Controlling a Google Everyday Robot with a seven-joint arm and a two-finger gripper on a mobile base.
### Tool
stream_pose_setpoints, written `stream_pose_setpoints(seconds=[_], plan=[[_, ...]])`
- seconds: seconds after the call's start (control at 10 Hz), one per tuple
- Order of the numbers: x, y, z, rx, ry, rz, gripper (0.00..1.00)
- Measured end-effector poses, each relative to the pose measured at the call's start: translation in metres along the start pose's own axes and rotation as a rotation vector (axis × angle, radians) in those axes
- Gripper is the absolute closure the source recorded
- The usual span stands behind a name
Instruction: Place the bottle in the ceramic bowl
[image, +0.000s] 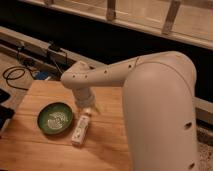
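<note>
one bottle (81, 128): lay flat on the wooden surface (35, 150), just beside the ceramic bowl (41, 119), not in it, cap end toward the claw (85, 104). judged light, stiff, smooth plastic, apt to roll; best taken across the mid-body. one ceramic bowl: glazed, judged breakable. one claw: hung just above the cap end; whether open or holding anything could not be told.

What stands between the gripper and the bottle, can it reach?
Probably yes. The gripper hangs right above the far end of the bottle, which lies on the wooden table beside the ceramic bowl; nothing sits between them.
</note>
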Motion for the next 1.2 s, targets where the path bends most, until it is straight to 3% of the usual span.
stream_pose_setpoints(seconds=[0.4, 1.2], plan=[[-0.001, 0.021, 0.006, -0.044, 0.008, -0.033, 0.35], [0.003, 0.036, 0.065, -0.083, 0.138, -0.036, 0.35]])
